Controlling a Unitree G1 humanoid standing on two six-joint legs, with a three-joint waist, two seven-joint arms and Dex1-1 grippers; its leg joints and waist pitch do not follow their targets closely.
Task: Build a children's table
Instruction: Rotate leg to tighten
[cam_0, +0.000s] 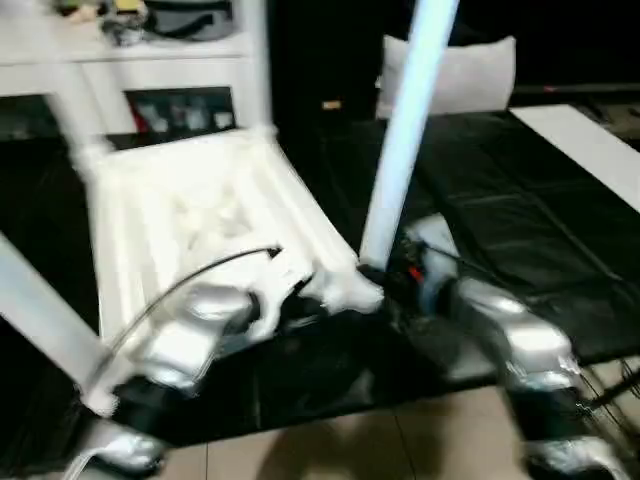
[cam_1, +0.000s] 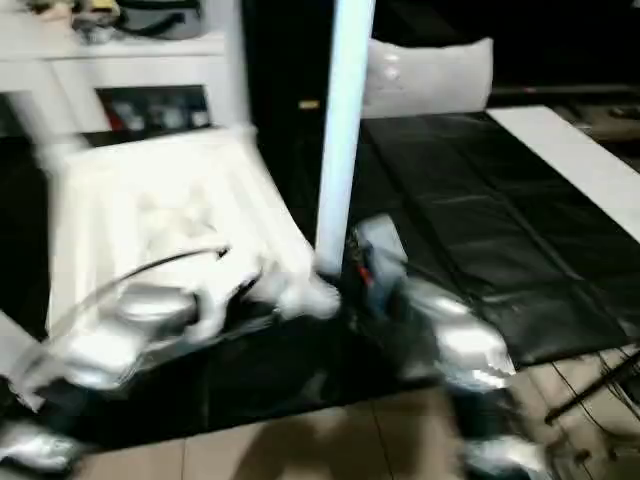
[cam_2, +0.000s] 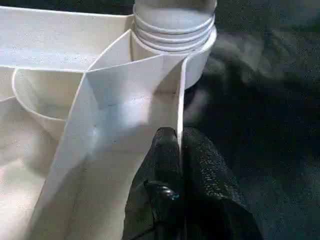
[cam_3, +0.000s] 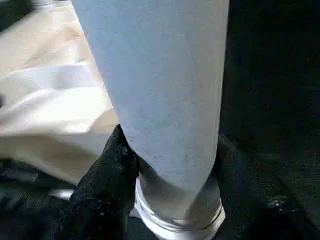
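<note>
The white table top (cam_0: 200, 210) lies upside down on the black mat, ribbed underside up. My left gripper (cam_2: 179, 137) is shut on the thin rim wall near the table top's near right corner. At that corner a white leg (cam_0: 405, 130) stands upright, its threaded end (cam_2: 172, 25) in the round socket (cam_2: 200, 55). My right gripper (cam_3: 170, 160) is closed around this leg just above the threads, a black finger (cam_3: 112, 160) pressed against its side. Other legs rise from the far right corner (cam_0: 255, 60), the far left corner (cam_0: 75, 110) and the near left (cam_0: 40, 310).
A white cabinet (cam_0: 150, 60) with shelves stands behind the table top. A white pillow (cam_0: 450, 70) and a white board (cam_0: 590, 150) lie on the black mat (cam_0: 500, 220) to the right. Tiled floor (cam_0: 350, 440) runs along the front, with a dark stand leg (cam_1: 590, 390).
</note>
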